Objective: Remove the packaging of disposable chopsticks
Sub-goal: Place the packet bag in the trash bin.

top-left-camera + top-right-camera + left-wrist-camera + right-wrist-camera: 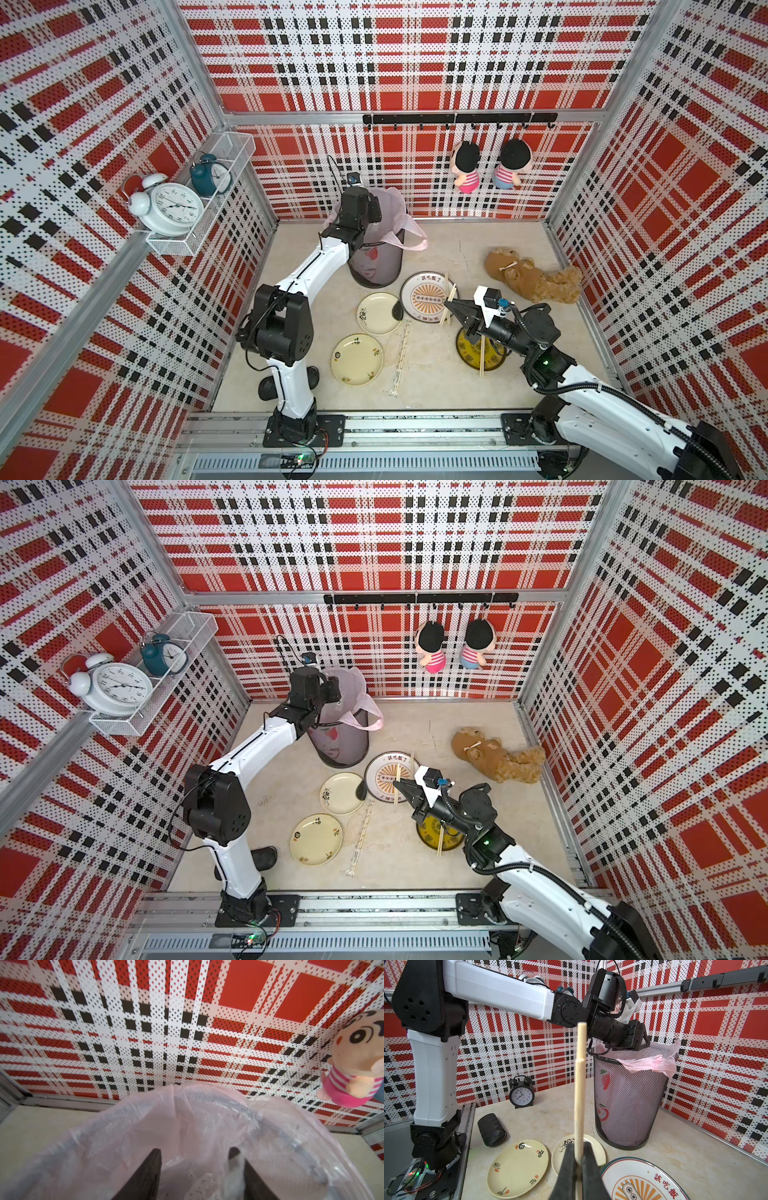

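Left gripper (195,1150), jaws spread and holding nothing, hangs over the bin (376,270). A clear sleeve (234,1169) lies just beside one finger, inside the pink liner (207,1105). Right gripper (578,1147) is clamped on bare chopsticks (580,1084) over the large plate's (419,309) edge. A wrapped pair (401,357) lies on open table (457,249) between plates.

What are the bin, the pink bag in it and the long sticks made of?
The bin looks like black metal mesh: tiny holes let you see through. The pink bag seems thin plastic film, crinkled and half see-through. The sticks look like pale, matte wood or bamboo; I cannot tell which.
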Controlling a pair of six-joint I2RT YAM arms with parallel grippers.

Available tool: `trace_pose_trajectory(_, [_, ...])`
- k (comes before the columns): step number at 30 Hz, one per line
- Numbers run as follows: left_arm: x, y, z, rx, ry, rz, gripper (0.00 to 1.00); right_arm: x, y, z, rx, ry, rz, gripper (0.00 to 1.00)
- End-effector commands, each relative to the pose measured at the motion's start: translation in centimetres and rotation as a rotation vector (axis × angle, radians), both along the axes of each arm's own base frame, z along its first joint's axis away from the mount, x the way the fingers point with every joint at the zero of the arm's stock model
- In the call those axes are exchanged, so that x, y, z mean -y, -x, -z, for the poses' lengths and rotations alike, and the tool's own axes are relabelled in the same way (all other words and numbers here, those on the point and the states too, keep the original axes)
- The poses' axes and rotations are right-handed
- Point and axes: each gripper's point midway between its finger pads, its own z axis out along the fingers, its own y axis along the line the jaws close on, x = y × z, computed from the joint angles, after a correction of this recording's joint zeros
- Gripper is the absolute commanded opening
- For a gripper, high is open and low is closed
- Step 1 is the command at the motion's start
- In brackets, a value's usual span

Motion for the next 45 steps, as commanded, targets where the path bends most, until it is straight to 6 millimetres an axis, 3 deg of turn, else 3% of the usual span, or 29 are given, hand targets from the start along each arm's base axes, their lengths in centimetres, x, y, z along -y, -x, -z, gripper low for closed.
trace_pose_trajectory(1, [-0.6,1.2,-2.5,0.021,-0.020,-0.033,0.73,0.3,-0.3,0.0,0.011,0.001,0.016,0.00])
trace_pose_trajectory(8, [-1.6,3.8,-4.8,0.063,-0.002,-0.047,0.76,-0.1,-0.6,0.4,-0.006,0.012,0.011,0.00])
trace_pose_trajectory(12, [-1.6,6.2,-6.7,0.119,0.038,-0.013,0.96,-0.6,-1.3,0.9,-0.045,0.029,0.012,0.00])
trace_pose_trajectory(15, [-1.1,6.7,-7.4,0.137,0.073,0.056,0.99,-0.9,-1.4,1.1,-0.059,0.035,-0.003,0.00])
trace_pose_trajectory(16, [-0.9,6.4,-7.0,0.121,0.069,0.074,0.94,-1.0,-1.4,1.0,-0.060,0.034,-0.008,0.00])
trace_pose_trajectory(18, [-0.4,5.2,-5.1,0.060,0.051,0.101,0.63,-1.0,-1.2,0.9,-0.060,0.033,-0.016,0.00])
trace_pose_trajectory(19, [-0.3,4.7,-4.3,0.038,0.048,0.105,0.62,-1.0,-1.1,0.9,-0.059,0.033,-0.016,0.00])
trace_pose_trajectory(20, [0.1,4.4,-3.6,0.024,0.052,0.119,0.46,-1.0,-1.1,0.9,-0.057,0.031,-0.015,0.00])
trace_pose_trajectory(21, [0.4,4.1,-3.1,0.017,0.055,0.133,0.09,-0.9,-1.1,0.9,-0.055,0.031,-0.012,0.00])
trace_pose_trajectory(22, [0.5,3.9,-2.9,0.018,0.057,0.133,0.00,-0.9,-1.2,0.9,-0.055,0.031,-0.009,0.00])
trace_pose_trajectory(24, [0.7,3.4,-2.4,0.014,0.055,0.130,0.00,-0.8,-1.3,1.0,-0.057,0.033,-0.004,0.00])
trace_pose_trajectory(25, [0.9,3.2,-2.1,0.004,0.055,0.140,0.12,-0.9,-1.3,1.1,-0.059,0.036,-0.002,0.00])
trace_pose_trajectory(26, [1.2,2.9,-1.8,-0.012,0.056,0.152,0.39,-0.9,-1.4,1.1,-0.059,0.039,-0.002,0.00])
trace_pose_trajectory(27, [1.3,2.7,-1.6,-0.022,0.054,0.158,0.58,-1.0,-1.5,1.3,-0.063,0.043,0.000,0.00])
trace_pose_trajectory(29, [1.1,2.6,-1.5,-0.035,0.042,0.140,0.79,-1.1,-1.7,1.4,-0.064,0.047,0.001,0.00])
trace_pose_trajectory(36, [-1.0,4.0,-3.3,-0.013,0.021,0.064,0.88,-1.2,-1.9,1.8,-0.071,0.057,0.002,0.00])
trace_pose_trajectory(41, [-5.6,4.6,-3.7,-0.034,-0.004,-0.091,0.89,-1.0,-1.7,1.4,-0.064,0.049,0.004,0.00])
trace_pose_trajectory(43, [-6.5,5.0,-3.8,-0.033,-0.008,-0.124,0.87,-1.0,-1.6,1.3,-0.063,0.046,0.006,0.00])
trace_pose_trajectory(44, [-8.8,4.9,-3.8,-0.033,-0.010,-0.180,0.86,-0.9,-1.6,1.3,-0.061,0.045,0.006,0.00])
trace_pose_trajectory(45, [-9.5,5.1,-3.8,-0.034,-0.011,-0.196,0.85,-0.9,-1.6,1.3,-0.061,0.044,0.004,0.00])
